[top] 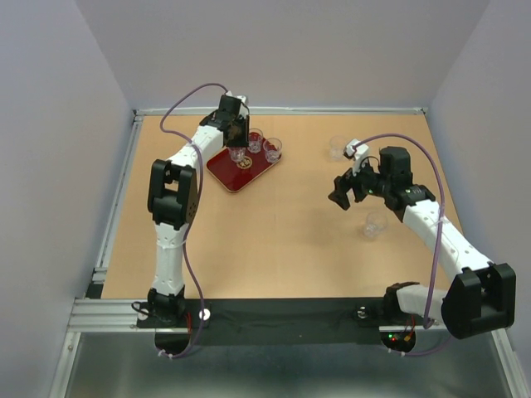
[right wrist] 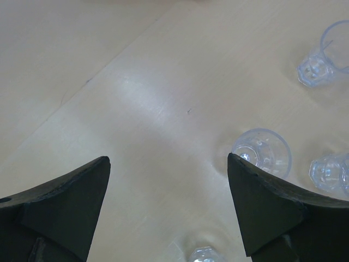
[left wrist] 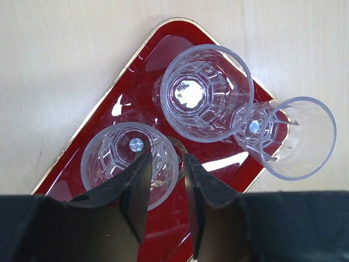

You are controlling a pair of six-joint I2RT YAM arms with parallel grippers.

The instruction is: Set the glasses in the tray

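The dark-red tray point(top: 235, 177) lies at the back left, with three clear glasses standing in it point(top: 238, 153) point(top: 255, 139) point(top: 272, 149). My left gripper point(top: 237, 139) hangs over the tray. In the left wrist view its jaws point(left wrist: 167, 157) are narrowly parted astride the rim of the near glass point(left wrist: 112, 158), one finger inside and one outside; the glass stands on the tray point(left wrist: 136, 76). Two more glasses point(left wrist: 207, 93) point(left wrist: 297, 136) stand behind it. My right gripper point(top: 345, 195) point(right wrist: 168, 158) is wide open and empty above bare table. Glasses stand on the table point(top: 338, 148) point(top: 375, 224).
The right wrist view shows several glasses on the wood: one by the right finger point(right wrist: 262, 153), one at the right edge point(right wrist: 327, 172), one far right point(right wrist: 319, 57) and one at the bottom point(right wrist: 204, 255). Grey walls surround the table point(top: 282, 249).
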